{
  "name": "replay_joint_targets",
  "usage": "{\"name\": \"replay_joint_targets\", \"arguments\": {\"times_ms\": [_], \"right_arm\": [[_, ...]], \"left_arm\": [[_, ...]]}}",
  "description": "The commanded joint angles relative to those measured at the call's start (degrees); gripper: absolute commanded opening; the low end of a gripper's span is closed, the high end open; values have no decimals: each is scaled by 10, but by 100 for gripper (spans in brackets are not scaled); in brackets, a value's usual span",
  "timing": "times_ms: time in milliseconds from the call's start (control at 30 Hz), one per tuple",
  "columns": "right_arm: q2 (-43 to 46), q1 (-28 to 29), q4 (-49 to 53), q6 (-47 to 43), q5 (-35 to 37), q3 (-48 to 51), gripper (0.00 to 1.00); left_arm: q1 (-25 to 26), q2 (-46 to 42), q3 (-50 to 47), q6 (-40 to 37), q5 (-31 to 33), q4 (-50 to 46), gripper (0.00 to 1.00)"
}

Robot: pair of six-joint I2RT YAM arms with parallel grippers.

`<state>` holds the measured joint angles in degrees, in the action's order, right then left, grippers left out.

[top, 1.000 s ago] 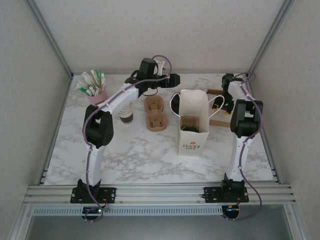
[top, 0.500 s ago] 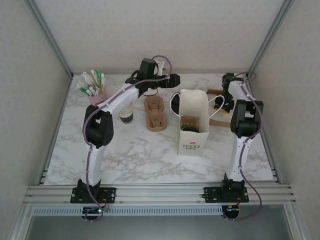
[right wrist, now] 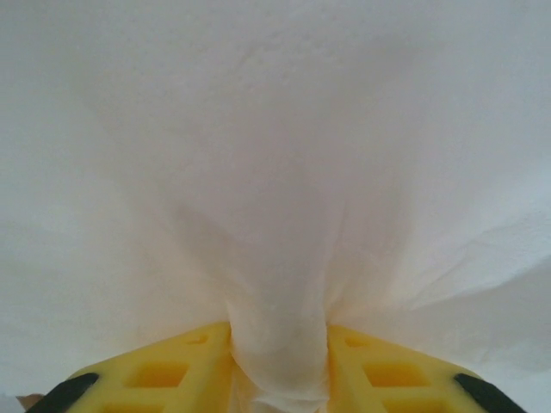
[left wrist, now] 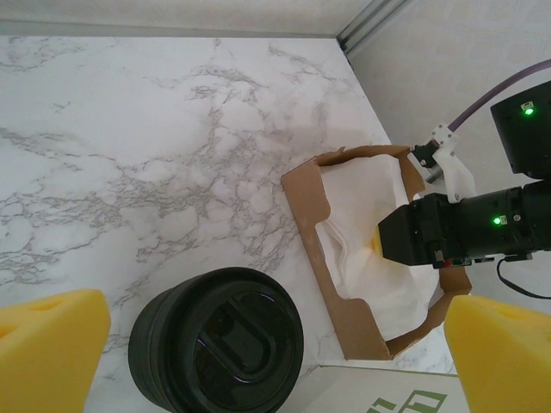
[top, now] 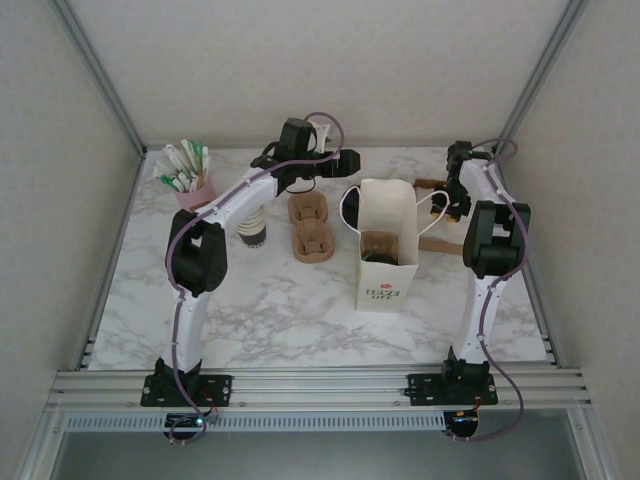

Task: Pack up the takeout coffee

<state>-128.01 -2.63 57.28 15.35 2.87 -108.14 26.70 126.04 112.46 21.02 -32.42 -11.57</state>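
Observation:
My right gripper (right wrist: 277, 354) is shut on a fold of white napkin (right wrist: 275, 172), pinched between its yellow pads. It reaches into the brown napkin box (left wrist: 308, 225) at the back right, where the right gripper (top: 456, 203) hangs over the box. My left gripper (left wrist: 275, 344) is open at the back centre. It is above a black round stack of lids (left wrist: 215, 344) and touches nothing. The white paper bag (top: 386, 250) stands open mid-table. Something dark and round sits inside it on a brown piece. I cannot tell whether that is the takeout coffee.
Brown cup carriers (top: 311, 226) lie left of the bag. A stack of cream cups (top: 254, 226) stands beside my left arm. A pink pot of sticks and sachets (top: 187, 178) is at the back left. Frame rails close in the sides.
The right wrist has shifted slightly toward the back over the napkin box. The left arm has not moved.

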Motion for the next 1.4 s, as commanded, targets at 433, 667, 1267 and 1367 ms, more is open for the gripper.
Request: {"name": "replay_joint_targets", "arguments": {"times_ms": [433,667,1267,1367], "right_arm": [[20,-3,15,-5,-5,-18,40],[33,-3,18,-6,-3,-8,50],[-8,-3,5,-7,-14,-1,50],[-17,-3,8,-9,-15,-6,50]], "left_arm": [[3,-35,-14,-14,-1,9,100],[3,-38,-19,-15,0,10,100],[2,-43,-28,-14,3,13,100],[2,-44,-29,-14,3,14,100]]}}
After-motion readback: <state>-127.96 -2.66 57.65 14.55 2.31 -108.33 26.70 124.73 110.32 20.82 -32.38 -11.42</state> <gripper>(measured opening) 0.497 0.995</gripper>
